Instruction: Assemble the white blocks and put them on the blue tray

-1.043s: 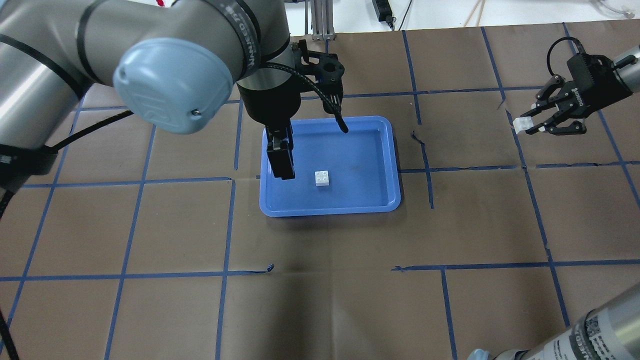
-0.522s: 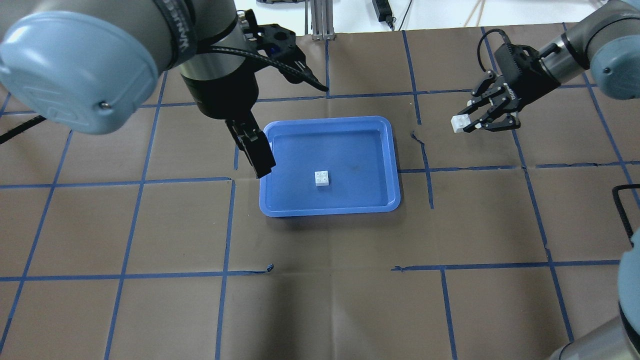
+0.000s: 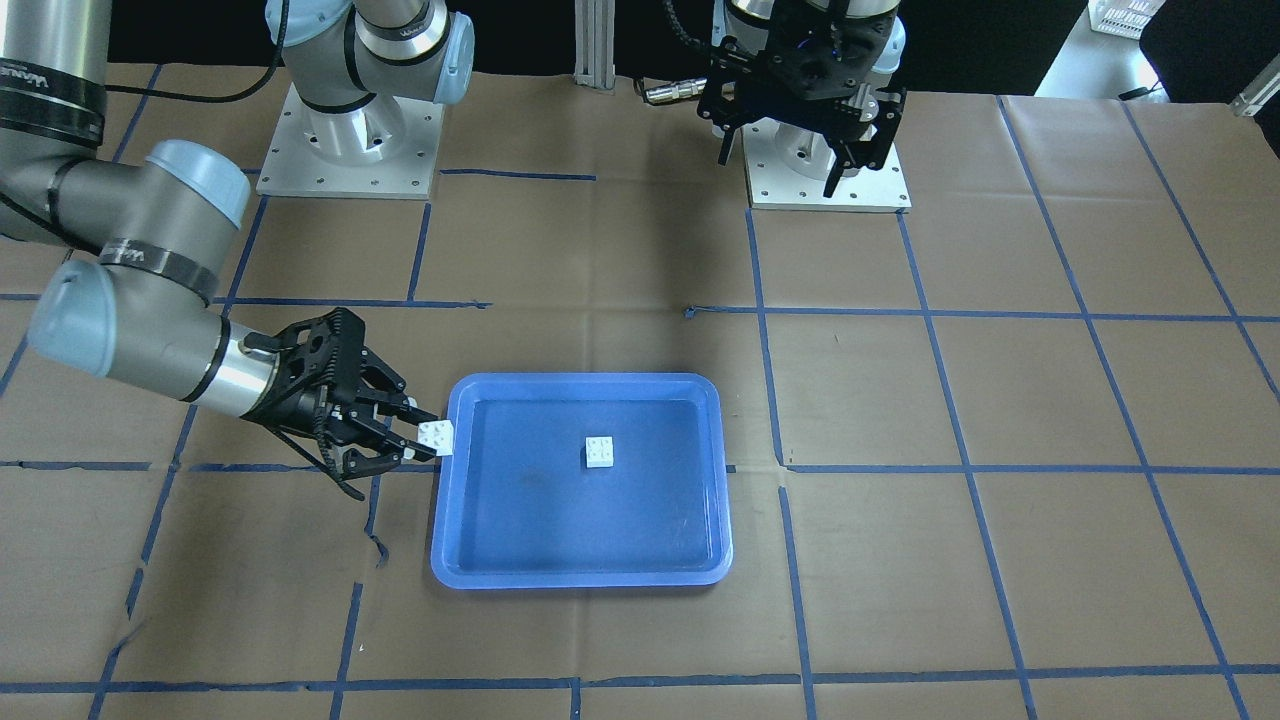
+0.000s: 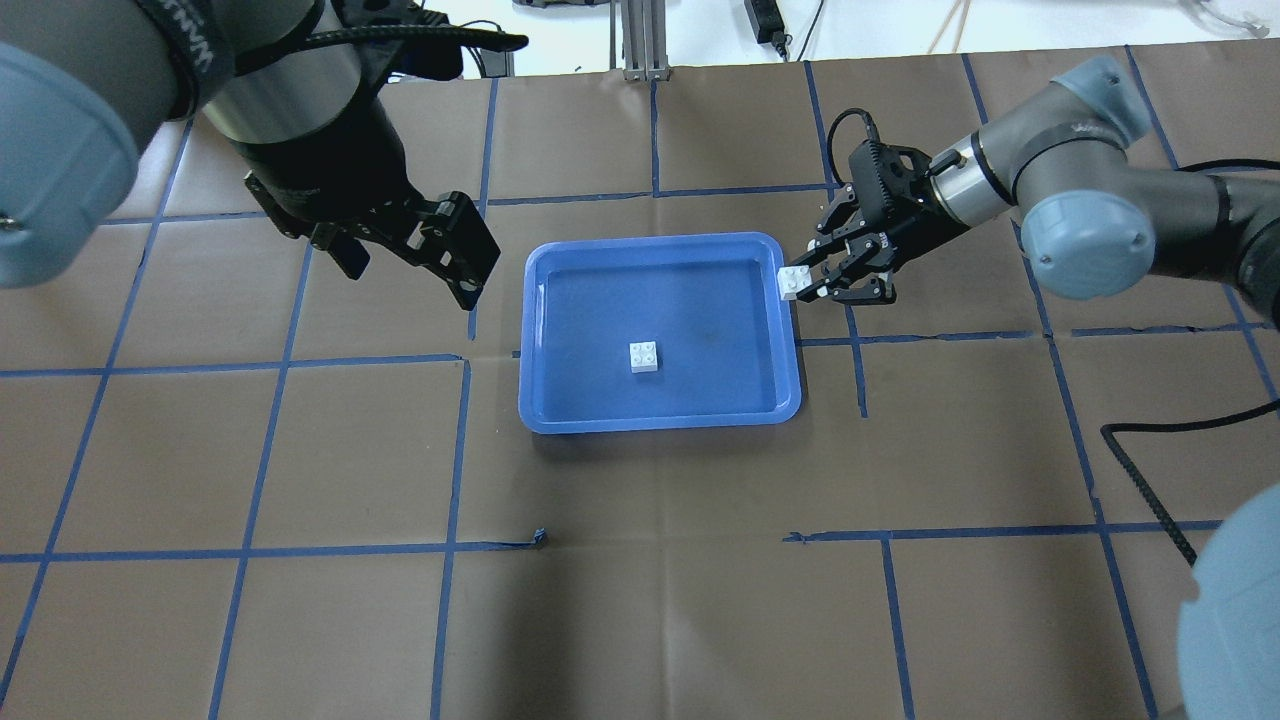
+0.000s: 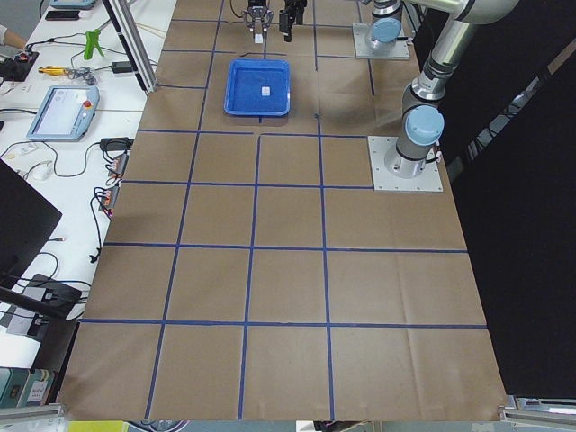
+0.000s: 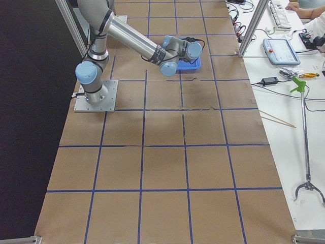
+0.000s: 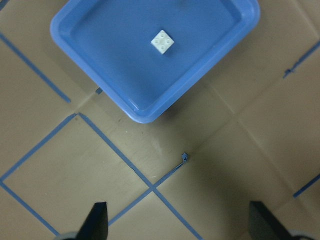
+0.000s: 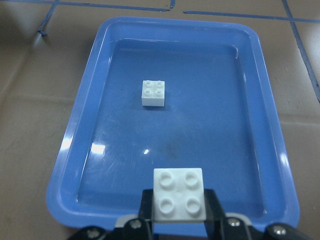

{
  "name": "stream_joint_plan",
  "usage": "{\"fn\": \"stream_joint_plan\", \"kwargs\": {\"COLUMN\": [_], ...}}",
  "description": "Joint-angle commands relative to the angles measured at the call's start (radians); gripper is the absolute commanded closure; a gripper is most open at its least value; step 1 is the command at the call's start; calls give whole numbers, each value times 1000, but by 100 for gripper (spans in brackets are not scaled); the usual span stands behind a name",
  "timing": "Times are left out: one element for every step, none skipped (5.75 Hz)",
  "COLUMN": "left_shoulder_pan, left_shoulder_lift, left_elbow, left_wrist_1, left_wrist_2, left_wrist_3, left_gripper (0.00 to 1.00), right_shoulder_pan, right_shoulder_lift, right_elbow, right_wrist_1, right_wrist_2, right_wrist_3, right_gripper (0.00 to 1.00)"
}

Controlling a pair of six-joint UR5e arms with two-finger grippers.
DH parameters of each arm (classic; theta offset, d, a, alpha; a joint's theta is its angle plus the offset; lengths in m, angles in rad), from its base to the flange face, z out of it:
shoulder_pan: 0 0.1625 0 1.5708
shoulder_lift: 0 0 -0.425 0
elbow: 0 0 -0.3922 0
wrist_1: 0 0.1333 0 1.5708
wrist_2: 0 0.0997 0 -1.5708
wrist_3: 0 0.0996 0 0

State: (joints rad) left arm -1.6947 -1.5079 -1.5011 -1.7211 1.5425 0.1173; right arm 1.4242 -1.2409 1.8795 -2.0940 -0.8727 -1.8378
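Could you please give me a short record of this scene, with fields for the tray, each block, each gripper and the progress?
tray: blue tray on the table, which is covered in brown paper with blue tape lines
block 1: loose white block, studs up, lying inside the tray
block 2: held white block, studs up, at the tray's right rim
right arm: right gripper shut on the held white block
left arm: left gripper open, empty, high above the table, off the tray
progress: blocks apart, not yet joined

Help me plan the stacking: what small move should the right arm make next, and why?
Probably carry the held block inward over the blue tray until it hangs above the loose block. The right jaws grip it at the tray's rim, while its mate lies alone mid-tray, so the two aren't yet aligned.
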Motion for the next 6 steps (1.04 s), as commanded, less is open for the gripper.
{"fn": "stream_joint_plan", "kwargs": {"left_shoulder_pan": [126,145,144,147,147,147], "left_shoulder_lift": [26,25,23,24,25,25], "left_elbow": [-5,-8,-16,-36,-39,-41], "left_wrist_1": [29,58,63,77,87,98], "left_wrist_2": [-2,5,84,82,82,82], "left_wrist_3": [-85,-76,-80,-94,-94,-94], "left_gripper": [1,1,1,1,1,1], "right_shoulder_pan": [82,114,134,134,142,166], "right_shoulder_lift": [29,67,101,136,147,147], "right_elbow": [116,147,153,155,155,155], "right_wrist_1": [-340,-457,-563,-604,-604,-607], "right_wrist_2": [41,50,50,47,44,43], "right_wrist_3": [244,302,401,446,446,448], "right_gripper": [70,70,72,72,72,72]}}
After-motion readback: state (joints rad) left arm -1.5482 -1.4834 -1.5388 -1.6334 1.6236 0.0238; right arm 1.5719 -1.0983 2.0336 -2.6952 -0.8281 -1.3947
